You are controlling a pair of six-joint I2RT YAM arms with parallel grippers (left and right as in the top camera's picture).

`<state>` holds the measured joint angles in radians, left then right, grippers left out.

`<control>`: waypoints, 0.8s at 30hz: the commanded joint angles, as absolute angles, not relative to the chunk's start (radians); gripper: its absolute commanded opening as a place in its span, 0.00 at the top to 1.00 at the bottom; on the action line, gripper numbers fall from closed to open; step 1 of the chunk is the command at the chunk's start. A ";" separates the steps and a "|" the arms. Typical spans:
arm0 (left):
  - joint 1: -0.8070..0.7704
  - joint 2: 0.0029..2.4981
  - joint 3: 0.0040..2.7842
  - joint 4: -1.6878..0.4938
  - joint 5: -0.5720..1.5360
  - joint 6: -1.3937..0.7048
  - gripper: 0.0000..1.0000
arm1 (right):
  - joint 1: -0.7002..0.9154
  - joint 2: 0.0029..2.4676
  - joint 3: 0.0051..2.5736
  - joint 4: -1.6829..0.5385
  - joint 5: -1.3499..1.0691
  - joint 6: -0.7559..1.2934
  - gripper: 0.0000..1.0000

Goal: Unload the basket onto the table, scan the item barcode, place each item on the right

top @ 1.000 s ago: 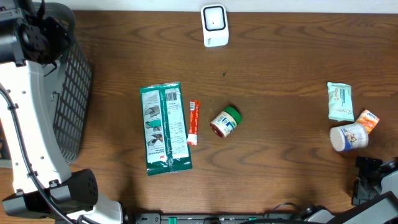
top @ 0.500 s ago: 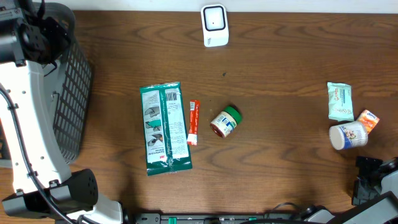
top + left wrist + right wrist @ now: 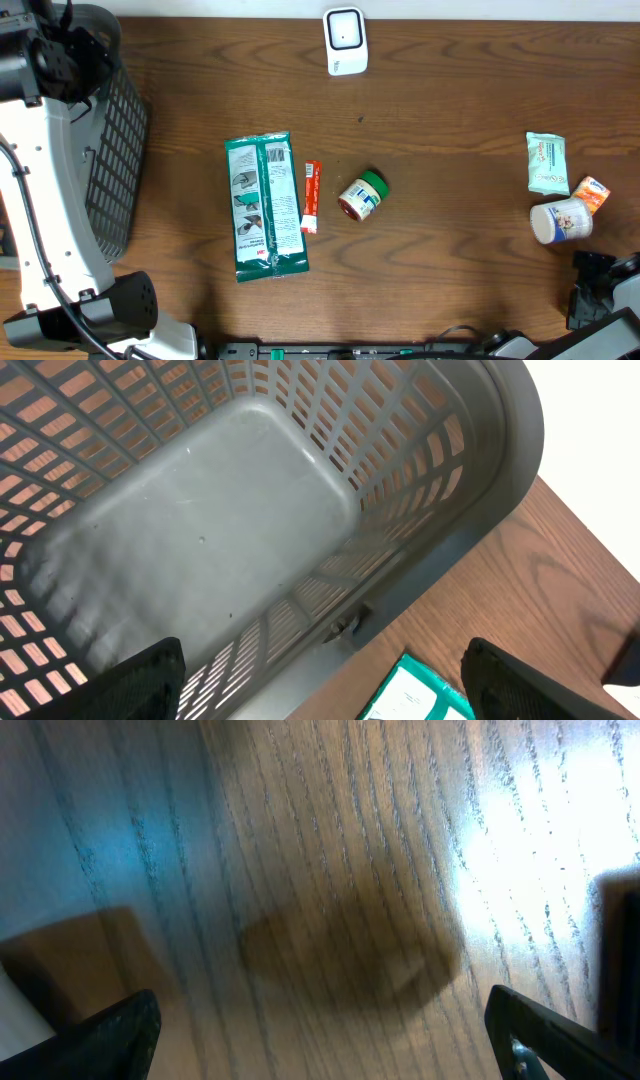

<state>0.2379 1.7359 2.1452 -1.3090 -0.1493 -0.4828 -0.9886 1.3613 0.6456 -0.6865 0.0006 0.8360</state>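
On the wood table lie several items: a large green packet (image 3: 264, 206), a thin red stick pack (image 3: 311, 196) and a small green-lidded jar (image 3: 361, 195) on its side. The white barcode scanner (image 3: 345, 41) stands at the far edge. My left gripper (image 3: 325, 685) hangs open and empty over the grey basket (image 3: 200, 540), with a corner of the green packet (image 3: 420, 695) showing below it. My right gripper (image 3: 325, 1035) is open and empty, close above bare wood at the front right corner (image 3: 592, 285).
The grey mesh basket (image 3: 115, 160) fills the left edge under the left arm (image 3: 50, 60). At the right lie a pale green wipe pack (image 3: 547, 163), a small orange packet (image 3: 592, 193) and a white tub (image 3: 561, 220).
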 commanded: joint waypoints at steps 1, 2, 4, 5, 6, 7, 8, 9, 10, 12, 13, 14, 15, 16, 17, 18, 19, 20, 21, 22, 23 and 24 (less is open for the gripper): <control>0.241 1.728 2.150 -1.313 -0.170 -0.480 0.12 | -0.982 1.361 0.651 -0.684 0.037 0.829 0.01; 0.241 1.728 2.150 -1.313 -0.169 -0.480 0.12 | -0.982 1.361 0.655 -0.685 0.037 0.828 0.01; 0.241 1.728 2.150 -1.313 -0.170 -0.480 0.12 | -0.982 1.359 0.659 -0.691 0.036 0.829 0.01; 0.241 1.728 2.150 -1.313 -0.170 -0.480 0.12 | -0.982 1.359 0.660 -0.692 0.036 0.828 0.01; 0.241 1.728 2.150 -1.313 -0.170 -0.480 0.12 | -0.982 1.359 0.660 -0.692 0.036 0.828 0.01; 0.241 1.728 2.150 -1.313 -0.170 -0.480 0.12 | -0.982 1.359 0.660 -0.692 0.036 0.829 0.01; 0.241 1.728 2.150 -1.313 -0.170 -0.480 0.12 | -0.982 1.359 0.660 -0.691 0.036 0.829 0.01; 0.241 1.728 2.150 -1.313 -0.170 -0.480 0.12 | -0.982 1.359 0.660 -0.691 0.036 0.829 0.01; 0.241 1.728 2.150 -1.313 -0.169 -0.480 0.12 | -0.982 1.359 0.660 -0.691 0.036 0.829 0.01; 0.241 1.728 2.150 -1.313 -0.170 -0.480 0.12 | -0.982 1.359 0.660 -0.691 0.036 0.829 0.01; 0.241 1.728 2.150 -1.313 -0.170 -0.480 0.12 | -0.982 1.359 0.660 -0.690 0.036 0.829 0.01; 0.241 1.728 2.150 -1.313 -0.170 -0.480 0.12 | -0.982 1.359 0.660 -0.689 0.036 0.829 0.01; 0.241 1.728 2.150 -1.313 -0.170 -0.480 0.12 | -0.982 1.359 0.660 -0.688 0.036 0.828 0.01; 0.241 1.728 2.150 -1.313 -0.170 -0.480 0.12 | -0.982 1.359 0.660 -0.688 0.036 0.829 0.01; 0.241 1.728 2.150 -1.313 -0.170 -0.481 0.12 | -0.982 1.359 0.660 -0.687 0.036 0.828 0.01; 0.241 1.728 2.150 -1.313 -0.170 -0.480 0.12 | -0.982 1.359 0.660 -0.686 0.036 0.828 0.01; 0.241 1.728 2.150 -1.313 -0.170 -0.480 0.12 | -0.982 1.359 0.660 -0.683 0.035 0.828 0.01; 0.241 1.728 2.150 -1.313 -0.170 -0.480 0.12 | -0.981 1.359 0.660 -0.680 0.032 0.828 0.01; 0.241 1.728 2.150 -1.313 -0.170 -0.480 0.12 | -0.981 1.359 0.660 -0.674 0.024 0.819 0.01; 0.241 1.728 2.150 -1.313 -0.170 -0.480 0.12 | -0.980 1.359 0.660 -0.666 0.007 0.804 0.01; 0.241 1.728 2.150 -1.313 -0.170 -0.480 0.12 | -0.980 1.359 0.660 -0.661 -0.009 0.794 0.02; 0.241 1.728 2.150 -1.313 -0.170 -0.480 0.12 | -0.980 1.359 0.660 -0.654 -0.026 0.784 0.02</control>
